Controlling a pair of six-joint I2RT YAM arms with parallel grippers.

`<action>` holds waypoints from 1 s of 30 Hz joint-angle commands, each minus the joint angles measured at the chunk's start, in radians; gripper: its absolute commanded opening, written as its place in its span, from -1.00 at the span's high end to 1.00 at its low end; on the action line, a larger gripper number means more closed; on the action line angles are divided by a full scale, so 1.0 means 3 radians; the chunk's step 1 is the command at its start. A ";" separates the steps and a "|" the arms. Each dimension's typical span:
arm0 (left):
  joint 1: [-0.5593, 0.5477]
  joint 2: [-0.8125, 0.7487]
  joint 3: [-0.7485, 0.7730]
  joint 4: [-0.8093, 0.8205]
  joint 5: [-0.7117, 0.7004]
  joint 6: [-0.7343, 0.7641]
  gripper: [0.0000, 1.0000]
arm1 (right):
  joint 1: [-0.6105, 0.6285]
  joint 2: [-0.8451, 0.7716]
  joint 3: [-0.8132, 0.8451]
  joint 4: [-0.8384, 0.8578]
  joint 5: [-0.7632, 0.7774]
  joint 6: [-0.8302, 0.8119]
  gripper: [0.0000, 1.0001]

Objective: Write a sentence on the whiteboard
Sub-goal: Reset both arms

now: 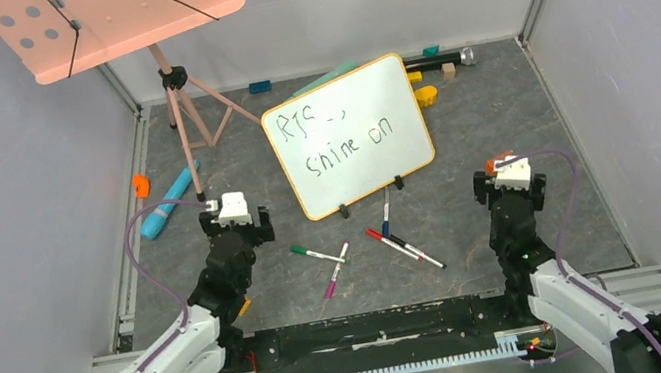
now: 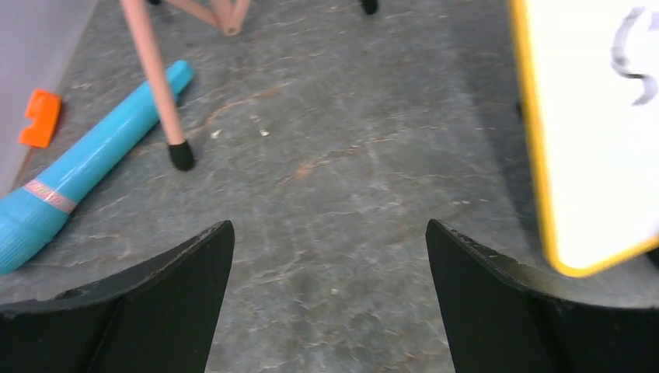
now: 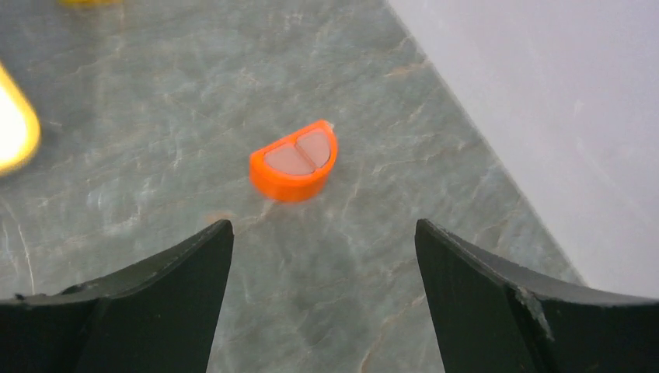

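Note:
The whiteboard [image 1: 349, 138], white with an orange-yellow rim and two black clip feet, stands tilted at the table's middle. The sentence [image 1: 346, 142] is in thin dark letters in two lines, roughly "RIS" above "shine on". The board's left edge shows in the left wrist view [image 2: 598, 140]. My left gripper [image 1: 232, 213] is open and empty, left of the board's near corner; its jaws stand wide apart over bare table [image 2: 326, 233]. My right gripper [image 1: 509, 169] is open and empty to the board's right [image 3: 322, 233]. Several markers [image 1: 397, 242] lie in front of the board.
A pink music stand [image 1: 110, 15] on a tripod stands at the back left, one leg foot close by [image 2: 181, 155]. A blue tube [image 2: 85, 171] and an orange piece [image 2: 40, 116] lie left. An orange half-round toy [image 3: 295, 163] lies ahead of the right gripper. Small toys [image 1: 433, 63] lie behind the board.

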 commanded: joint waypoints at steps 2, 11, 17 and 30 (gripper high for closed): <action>0.0463 0.0476 -0.0302 0.1274 0.0165 0.0243 -0.92 | -0.0193 0.0216 -0.0580 0.1694 -0.0574 -0.0474 -0.96; 0.1077 0.1522 0.0094 0.1731 0.0873 0.0139 -0.79 | -0.0398 0.1523 -0.0557 0.2927 -0.0662 -0.0477 -0.95; 0.1226 0.1886 -0.0055 0.2508 0.1069 0.0400 -0.79 | -0.0474 0.2163 -0.0604 0.3553 -0.0790 -0.0459 -0.93; 0.1537 0.2426 0.0315 0.2292 0.1042 0.0116 -0.99 | -0.0546 0.2398 -0.0422 0.3417 -0.0966 -0.0458 -0.96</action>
